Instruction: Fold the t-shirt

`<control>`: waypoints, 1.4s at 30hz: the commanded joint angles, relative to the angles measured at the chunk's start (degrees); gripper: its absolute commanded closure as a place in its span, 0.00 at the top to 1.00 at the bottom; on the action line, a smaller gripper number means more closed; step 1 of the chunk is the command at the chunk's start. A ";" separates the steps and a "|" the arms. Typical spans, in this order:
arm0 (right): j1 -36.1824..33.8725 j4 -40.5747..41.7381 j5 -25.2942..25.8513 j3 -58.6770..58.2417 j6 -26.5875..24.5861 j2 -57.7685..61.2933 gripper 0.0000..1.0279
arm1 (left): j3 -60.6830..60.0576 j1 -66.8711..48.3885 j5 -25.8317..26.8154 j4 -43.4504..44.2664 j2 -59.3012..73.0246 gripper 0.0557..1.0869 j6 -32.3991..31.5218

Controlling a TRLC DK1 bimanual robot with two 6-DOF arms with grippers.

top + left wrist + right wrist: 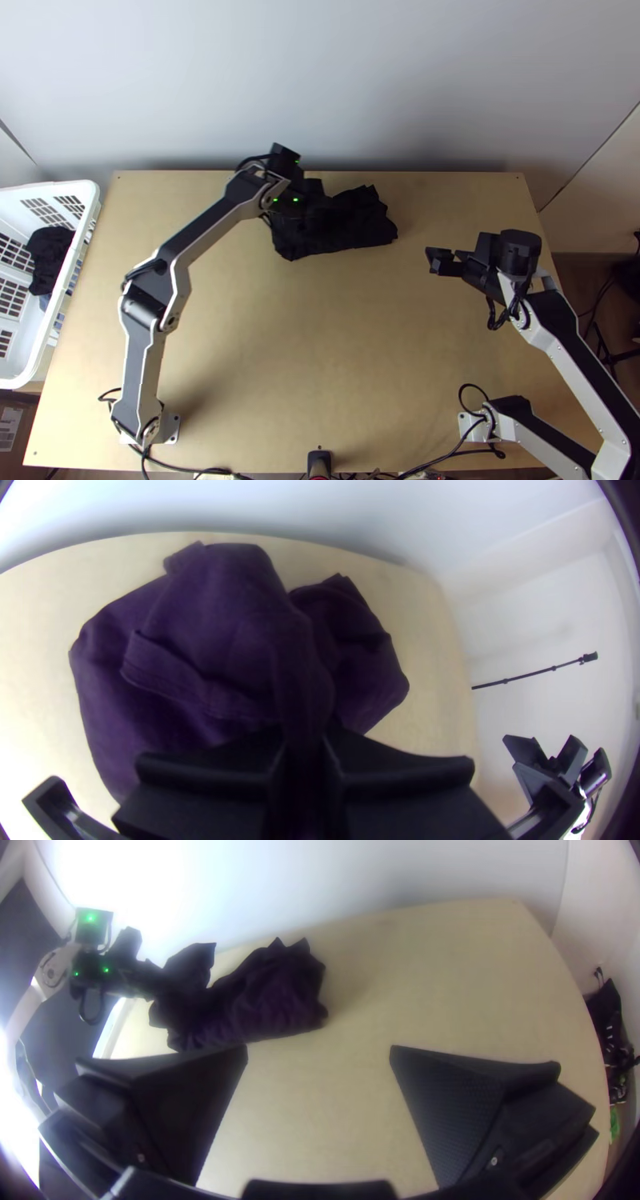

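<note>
Left gripper (315, 198): grasping the t-shirt (352, 226), a ridge of cloth pinched between its two fingers in the left wrist view; which part of the garment that is cannot be told.
Right gripper (445, 258): released, its fingers wide apart with nothing between them, over the right part of the bench (344, 336), well apart from the cloth.
T-shirt: dark purple, bunched and creased near the far edge of the bench; a stitched hem (187, 687) crosses it in the left wrist view, and one end lies toward the right gripper's side.
Basket (90, 198): white plastic, slatted, at the bench's left edge, with dark cloth (50, 248) inside.
</note>
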 commanded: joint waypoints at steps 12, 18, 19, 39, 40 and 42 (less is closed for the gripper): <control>-1.43 0.11 0.13 -2.55 -0.04 -2.57 0.96 | 12.13 -5.02 -0.29 6.83 11.22 0.04 -4.73; -1.43 0.11 0.13 -3.34 0.05 -3.45 0.96 | 13.27 -4.85 -1.43 12.63 12.71 0.03 -8.33; -1.43 0.11 0.13 -3.69 0.05 -3.54 0.96 | 13.27 -4.93 -1.61 13.33 12.71 0.03 -8.69; 0.77 2.13 0.13 -7.99 3.30 -4.24 0.96 | 14.68 -9.24 -1.26 19.75 11.83 0.44 -8.16; 0.86 2.22 0.13 -8.17 3.39 -4.24 0.96 | 14.68 -9.42 -1.34 19.66 11.92 0.44 -7.54; 1.12 2.40 0.05 -8.35 3.56 -4.15 0.96 | 14.76 -9.59 -2.05 19.66 12.19 0.49 -6.58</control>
